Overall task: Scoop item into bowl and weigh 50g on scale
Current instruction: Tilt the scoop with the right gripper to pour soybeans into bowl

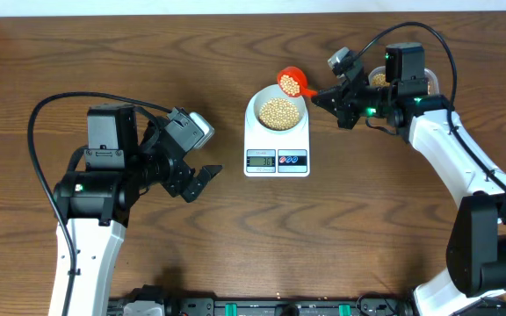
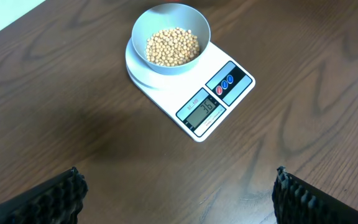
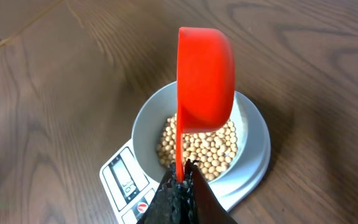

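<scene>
A white scale (image 1: 299, 145) stands mid-table with the pale bowl (image 1: 254, 107) on it. Tan beans (image 1: 278, 112) lie in the bowl. My right gripper (image 1: 325, 95) is shut on the thin handle of a red scoop (image 1: 290, 82), which hangs turned on its side over the bowl's far right rim. In the right wrist view the scoop (image 3: 205, 78) is above the beans (image 3: 211, 152) and the gripper (image 3: 183, 182) pinches its handle. My left gripper (image 1: 202, 180) waits open and empty, left of the scale. Its view shows the bowl (image 2: 143, 28), the scale (image 2: 232, 82) and the wide-apart fingers (image 2: 61, 198).
A container of beans (image 1: 379, 77) sits at the back right, mostly hidden behind my right arm. The left arm's body and cable fill the left side of the table. The table's front edge carries black fittings (image 1: 235, 307).
</scene>
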Motion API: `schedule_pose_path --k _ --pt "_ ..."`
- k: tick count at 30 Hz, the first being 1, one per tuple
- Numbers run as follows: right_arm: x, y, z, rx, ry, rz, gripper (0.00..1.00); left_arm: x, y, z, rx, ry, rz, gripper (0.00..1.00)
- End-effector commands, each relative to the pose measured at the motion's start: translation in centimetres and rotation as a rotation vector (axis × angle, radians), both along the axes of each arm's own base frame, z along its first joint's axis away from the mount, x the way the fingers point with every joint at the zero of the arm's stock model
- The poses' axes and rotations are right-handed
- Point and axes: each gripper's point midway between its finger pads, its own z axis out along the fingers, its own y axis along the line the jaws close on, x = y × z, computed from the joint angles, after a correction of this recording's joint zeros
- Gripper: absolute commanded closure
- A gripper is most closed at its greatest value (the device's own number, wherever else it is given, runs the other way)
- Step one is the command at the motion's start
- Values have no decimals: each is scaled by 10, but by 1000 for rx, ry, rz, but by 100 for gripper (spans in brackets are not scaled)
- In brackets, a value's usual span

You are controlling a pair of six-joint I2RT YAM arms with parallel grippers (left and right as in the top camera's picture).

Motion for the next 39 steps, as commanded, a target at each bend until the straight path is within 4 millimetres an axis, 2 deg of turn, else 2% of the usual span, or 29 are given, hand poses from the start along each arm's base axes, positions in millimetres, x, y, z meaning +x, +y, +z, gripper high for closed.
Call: schedule_pose_path --k 1,6,10,12,16,19,22,25,39 --pt "-8 13 3 32 -12 66 99 3 1 6 5 -23 -5 2" --pt "-3 10 -4 -18 -19 28 99 3 1 6 5 -23 -5 2" --pt "-7 14 1 15 -19 58 99 3 1 6 5 -23 -5 2" --pt "-2 8 -6 -40 -32 25 99 3 1 6 5 -23 -5 2" --pt "-7 14 2 8 -38 65 99 3 1 6 5 -23 -5 2" --pt "-3 11 -4 -44 -52 44 99 3 1 6 5 -23 -5 2" --pt "-7 16 2 -5 -56 77 99 3 1 6 5 -23 -5 2" --pt "-1 10 -6 -61 -63 34 99 3 1 6 5 -23 -5 2" --pt "-1 11 -5 -59 -63 38 99 3 1 6 5 -23 -5 2"
